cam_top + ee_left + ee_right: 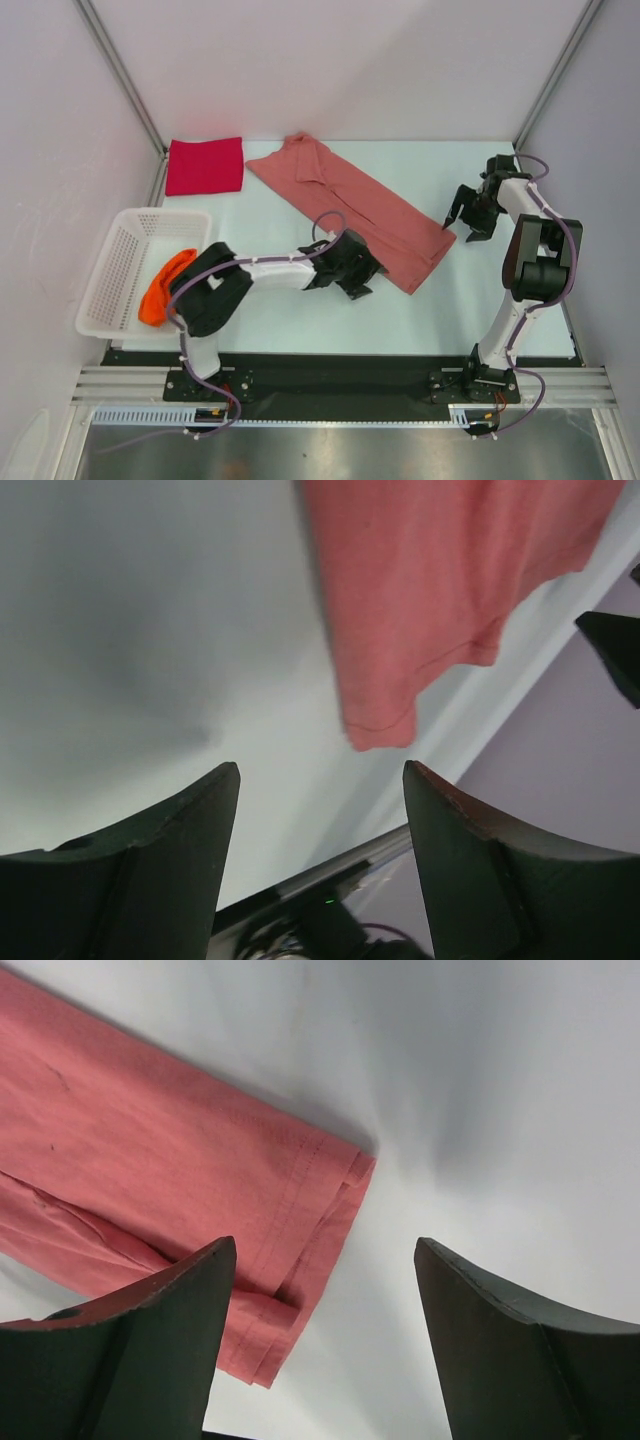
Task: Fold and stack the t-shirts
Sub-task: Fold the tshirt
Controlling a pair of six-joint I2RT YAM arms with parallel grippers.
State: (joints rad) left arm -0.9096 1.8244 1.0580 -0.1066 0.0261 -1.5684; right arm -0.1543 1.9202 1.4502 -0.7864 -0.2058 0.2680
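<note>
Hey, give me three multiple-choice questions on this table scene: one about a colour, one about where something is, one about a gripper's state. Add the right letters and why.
1. What colour is the folded t-shirt at the table's far left corner?
A orange
B crimson red
C salmon

2. Where is the orange t-shirt?
A spread on the table
B in the white basket
C held in a gripper

3. The left gripper is:
A shut on cloth
B shut on nothing
C open and empty

Answers:
1 B, the neat square is crimson red.
2 B, it lies bunched inside the mesh walls.
3 C, the left wrist view shows its jaws apart with only bare table between them.
</note>
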